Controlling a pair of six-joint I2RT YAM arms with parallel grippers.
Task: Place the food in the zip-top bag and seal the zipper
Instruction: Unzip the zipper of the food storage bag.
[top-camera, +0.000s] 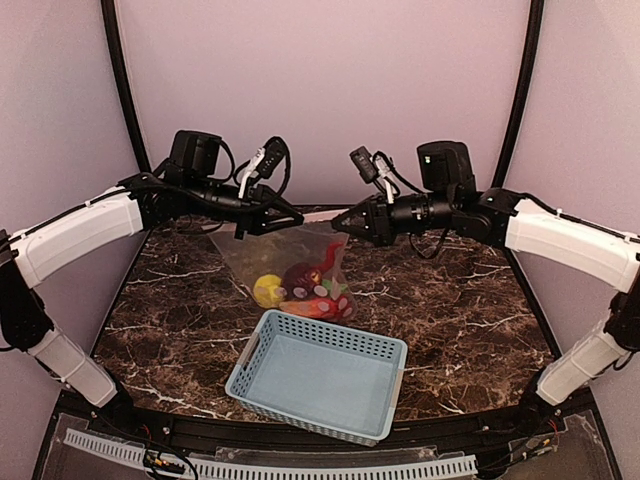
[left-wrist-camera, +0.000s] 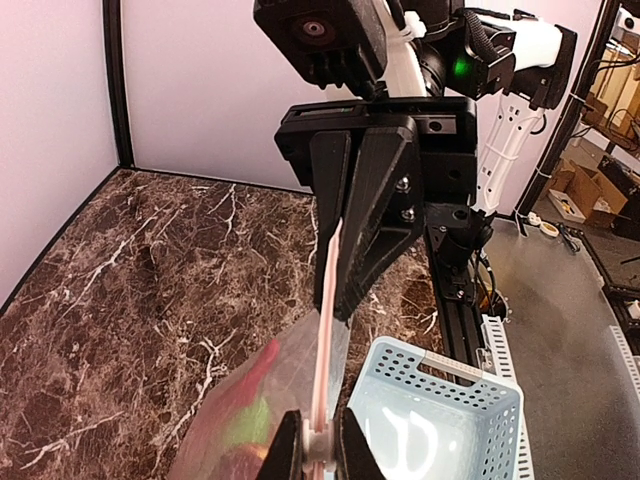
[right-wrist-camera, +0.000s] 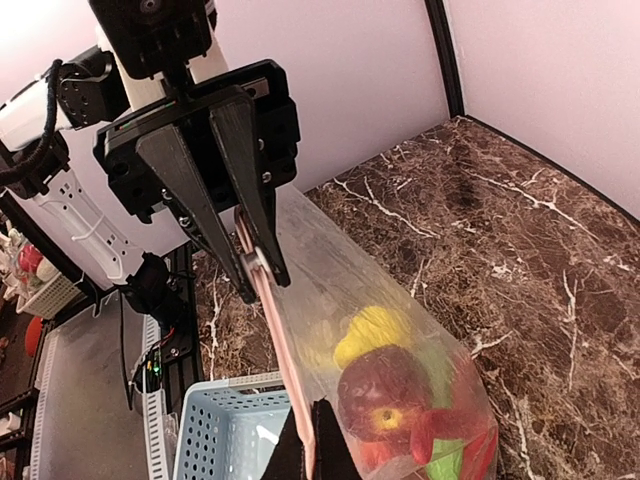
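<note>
The zip-top bag (top-camera: 290, 250) hangs stretched between my two grippers above the marble table. The food shows through its clear side: a yellow pepper (right-wrist-camera: 375, 330), a dark red one (right-wrist-camera: 385, 395), and red and lime-green pieces (right-wrist-camera: 450, 440) below them. My left gripper (left-wrist-camera: 320, 445) is shut on the zipper's white slider tab (left-wrist-camera: 322, 438), partway along the bag's top edge in the top view (top-camera: 243, 229). The pink zipper (left-wrist-camera: 325, 330) runs straight to my right gripper (right-wrist-camera: 313, 445), which is shut on the strip's right end (top-camera: 340, 226). The strip looks pressed together along its length.
A light blue lattice basket (top-camera: 300, 415) stands in front of the bag near the table's front edge, with nothing in it. Both arms reach in from the sides over the dark marble top (top-camera: 470, 310). Purple walls close in the back and sides.
</note>
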